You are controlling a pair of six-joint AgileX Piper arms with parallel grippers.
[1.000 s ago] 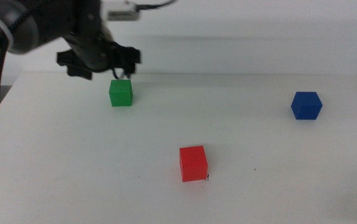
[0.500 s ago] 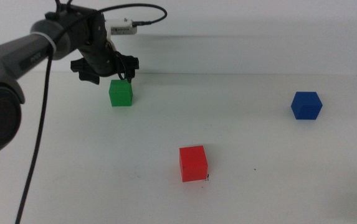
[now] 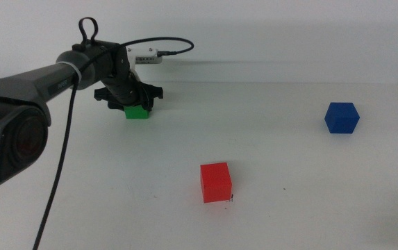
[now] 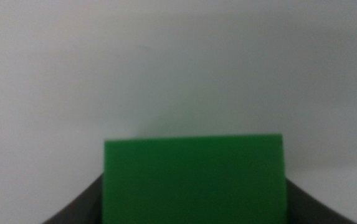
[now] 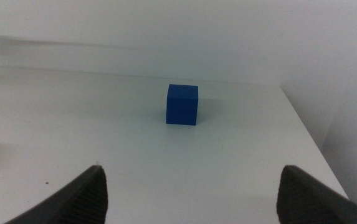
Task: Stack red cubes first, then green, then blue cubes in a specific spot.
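The green cube (image 3: 137, 112) rests on the white table at the back left. My left gripper (image 3: 135, 103) has come down over it and is closing. In the left wrist view the green cube (image 4: 194, 180) fills the gap between the two jaws, one on each side of it. The red cube (image 3: 216, 182) sits at the front centre. Of the specific spot only a tiny black tick (image 3: 231, 199) shows, at the red cube's front right corner. The blue cube (image 3: 342, 117) lies alone at the far right. My right gripper (image 5: 190, 180) waits open, well short of the blue cube (image 5: 182, 104).
The left arm and its black cable (image 3: 60, 173) reach in from the left side. A lone black speck (image 3: 285, 189) marks the table to the right of the red cube. The table's right edge (image 5: 309, 130) runs close to the blue cube.
My left gripper has dropped from just behind and above the green cube down around it, hiding the cube's upper part. The cubes have not moved.
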